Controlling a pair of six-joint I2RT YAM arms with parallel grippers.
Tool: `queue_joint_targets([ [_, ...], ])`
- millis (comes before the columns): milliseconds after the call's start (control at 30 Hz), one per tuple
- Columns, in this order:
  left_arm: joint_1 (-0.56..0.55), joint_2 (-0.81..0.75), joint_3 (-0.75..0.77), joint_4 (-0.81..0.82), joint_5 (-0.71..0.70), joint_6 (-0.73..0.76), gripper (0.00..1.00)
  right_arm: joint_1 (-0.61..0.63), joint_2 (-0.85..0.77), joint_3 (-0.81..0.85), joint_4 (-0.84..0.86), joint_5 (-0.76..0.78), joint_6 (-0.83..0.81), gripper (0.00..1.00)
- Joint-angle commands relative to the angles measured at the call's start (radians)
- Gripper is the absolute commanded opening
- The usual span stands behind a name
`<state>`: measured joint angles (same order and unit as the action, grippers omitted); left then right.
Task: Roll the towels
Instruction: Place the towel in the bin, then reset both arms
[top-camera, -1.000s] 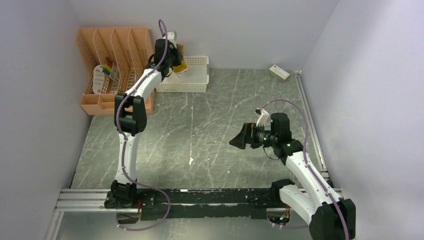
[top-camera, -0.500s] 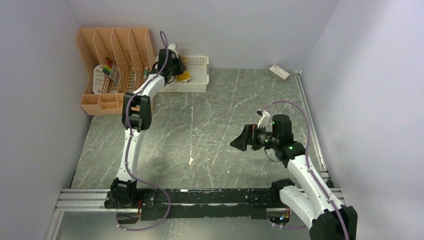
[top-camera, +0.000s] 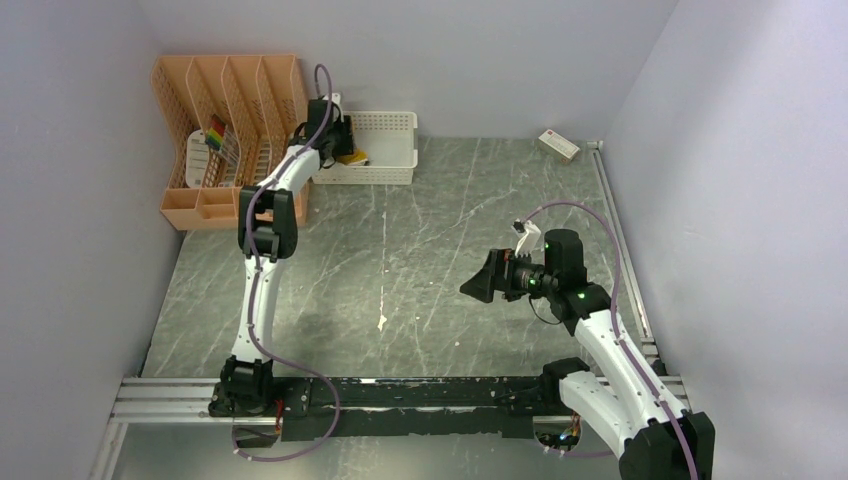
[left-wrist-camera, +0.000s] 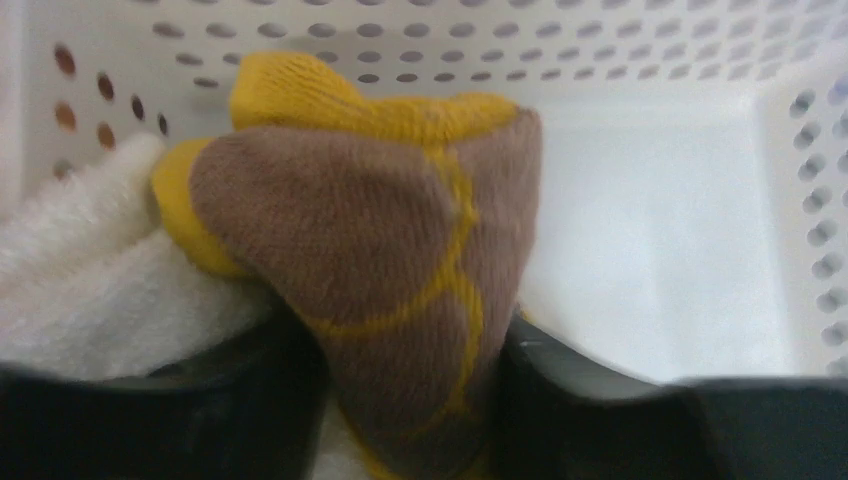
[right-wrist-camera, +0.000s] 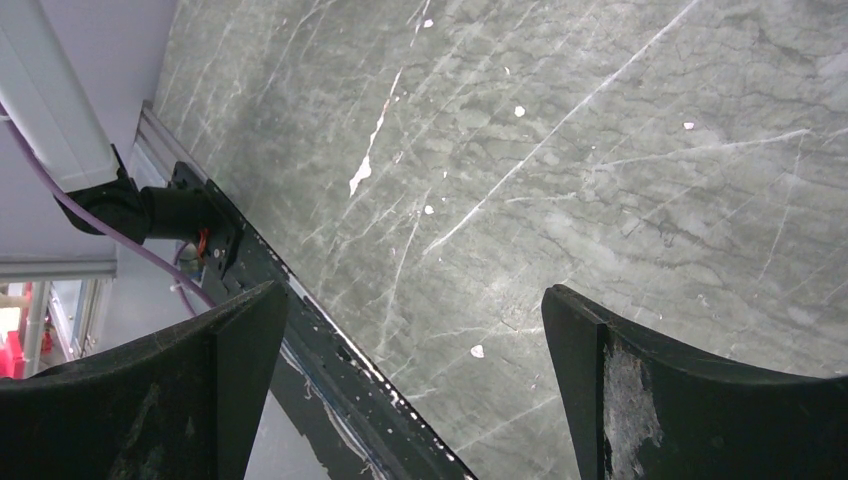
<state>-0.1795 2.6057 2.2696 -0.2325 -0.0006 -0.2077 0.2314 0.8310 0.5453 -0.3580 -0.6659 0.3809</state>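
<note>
the left gripper (left-wrist-camera: 405, 385) is down inside the white basket (left-wrist-camera: 640, 60), its two fingers touching either side of the mustard towel (left-wrist-camera: 370, 230). how firm any hold is cannot be told. the towel appears bundled, its brown patch facing the wrist camera. it lies against the basket's back wall, and the white towel (left-wrist-camera: 90, 260) touches it on the side nearer the basket's left wall. the right gripper (right-wrist-camera: 415, 300) hangs well apart from the basket over the bare table (right-wrist-camera: 600, 150), spread wide and holding nothing.

risks, as judged:
- the bundle may spring loose if the fingers part, since nothing but the neighbouring towel and the basket wall braces it.
- the looped cloth may cling to a finger and be dragged up out of the basket on withdrawal.
- a fingertip may snag the basket's holes and tug the basket.

the left wrist view alone shows the white towel and the finger contact. the top view shows only a patch of yellow beside the wrist, but does show the idle right arm far from the basket.
</note>
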Motion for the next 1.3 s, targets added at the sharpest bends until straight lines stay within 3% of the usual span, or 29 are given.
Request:
queue_joint_targets([
  [0,0.021,-0.051,0.007,-0.084,0.012,0.088,0.93,0.004,-0.006,0.005,-0.007,-0.01,-0.003,1.0],
  [33,0.021,-0.065,0.004,-0.077,0.031,0.086,1.0,0.005,-0.008,0.006,-0.01,-0.006,-0.005,1.0],
  [267,0.021,-0.21,-0.01,-0.046,0.044,0.08,0.99,0.003,-0.034,-0.004,-0.014,0.022,0.012,1.0],
  [600,0.009,-0.56,-0.111,-0.062,0.211,0.031,0.99,0.006,-0.021,0.016,0.014,0.071,0.019,1.0],
  [700,0.009,-0.723,-0.277,-0.098,0.257,-0.026,0.99,0.005,-0.022,0.036,0.012,0.146,0.012,1.0],
  [767,0.002,-0.882,-0.494,-0.048,0.284,-0.056,0.99,0.005,-0.04,0.034,0.049,0.194,0.024,1.0],
  [900,-0.032,-1.208,-0.988,0.14,0.19,-0.093,0.99,0.006,-0.113,0.048,0.104,0.274,0.057,1.0],
  [1033,-0.071,-1.462,-1.267,0.125,0.109,-0.121,0.99,0.006,-0.149,0.098,0.067,0.417,0.06,1.0],
  [1133,-0.098,-1.607,-1.38,0.111,0.169,-0.127,0.99,0.006,-0.164,0.133,0.021,0.558,0.068,1.0],
  [1267,-0.1,-1.716,-1.379,-0.041,0.178,-0.077,0.99,0.006,-0.246,0.132,-0.018,0.726,0.065,1.0],
])
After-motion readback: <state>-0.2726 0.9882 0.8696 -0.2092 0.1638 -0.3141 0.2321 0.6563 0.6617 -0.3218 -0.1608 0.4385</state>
